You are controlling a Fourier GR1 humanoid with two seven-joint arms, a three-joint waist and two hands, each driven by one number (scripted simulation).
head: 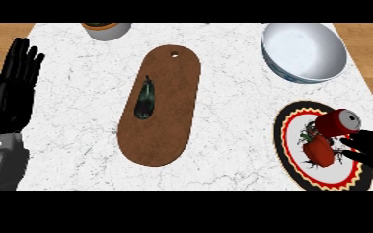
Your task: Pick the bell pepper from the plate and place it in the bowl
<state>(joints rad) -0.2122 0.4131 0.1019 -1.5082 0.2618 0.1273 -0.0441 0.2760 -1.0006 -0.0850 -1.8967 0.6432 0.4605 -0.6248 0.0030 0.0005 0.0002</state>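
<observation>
Bell pepper on plate, right hand fingers straight close to it, left hand open.

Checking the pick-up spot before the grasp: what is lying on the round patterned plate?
On the round patterned plate lie a red bell pepper and a red can on its side. The black right hand covers the plate's right part, so anything there is hidden.

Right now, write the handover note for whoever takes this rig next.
Left robot hand: open, resting at the counter's left edge, fingers up.
Right robot hand: fingers reach onto the plate at the bell pepper; no grasp visible.
A red can also lies on the plate.
Bowl: far right, nothing in it.
Done: approach only.
Left: grasp pepper, lift, place in bowl.
</observation>
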